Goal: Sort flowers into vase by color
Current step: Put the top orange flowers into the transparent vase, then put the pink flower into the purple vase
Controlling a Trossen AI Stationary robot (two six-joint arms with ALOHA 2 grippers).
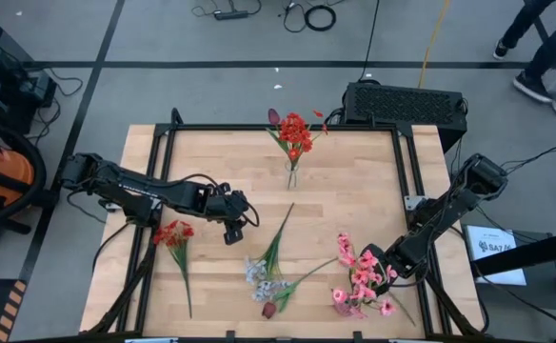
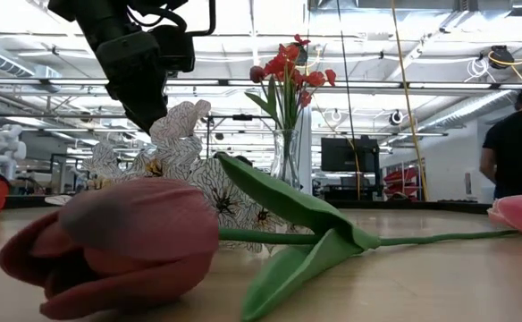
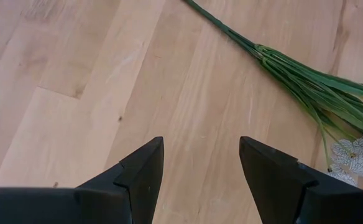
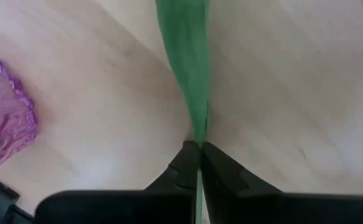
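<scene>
My right gripper [image 4: 200, 149] is clamped on a pink flower's green stem [image 4: 188, 62]; my left gripper [image 3: 201, 168] is half open over bare table [image 3: 76, 62].

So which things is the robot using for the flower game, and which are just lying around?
For the job:
- vase with red flowers
- red sprig
- white spray
- maroon tulip
- pink blossoms, a green stem clamped in the right gripper
- left gripper, open

Lying about:
- black box
- orange vacuum

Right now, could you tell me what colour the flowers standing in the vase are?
Bright red flowers on green stems in the clear vase, clearest in the low view.
</scene>
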